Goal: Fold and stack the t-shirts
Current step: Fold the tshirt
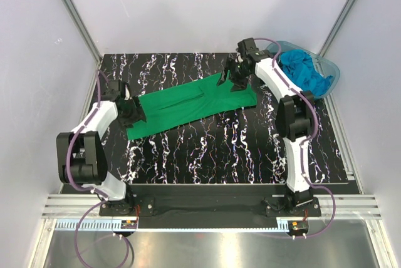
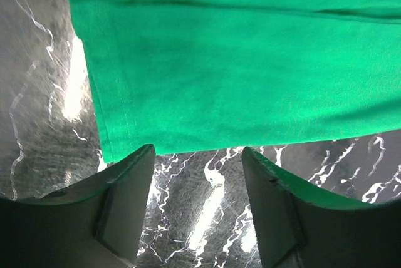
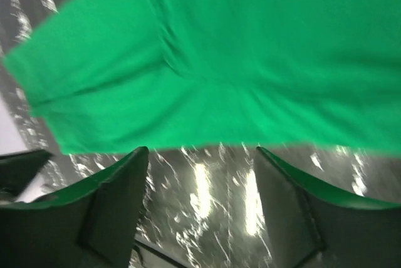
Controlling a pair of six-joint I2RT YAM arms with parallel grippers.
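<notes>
Looked like a robotics lab test cell, not a home or shop. Enclosure was plain white panel walls [image 1: 188, 5] held in aluminium extrusion posts [image 1: 71, 10]. A black marble-pattern surface [image 1: 207, 155] sat inside, with slotted aluminium rails [image 1: 69, 206] along the near edge. The left arm [image 1: 81, 155] and right arm [image 1: 294, 121] were bolted to a black base plate [image 1: 207, 202], with purple cables [image 1: 78, 246] looping loose below. Props were a green t-shirt [image 1: 188, 108] flat on the surface and turquoise t-shirts [image 1: 304, 71] heaped in a clear tub [image 1: 332, 71].
</notes>
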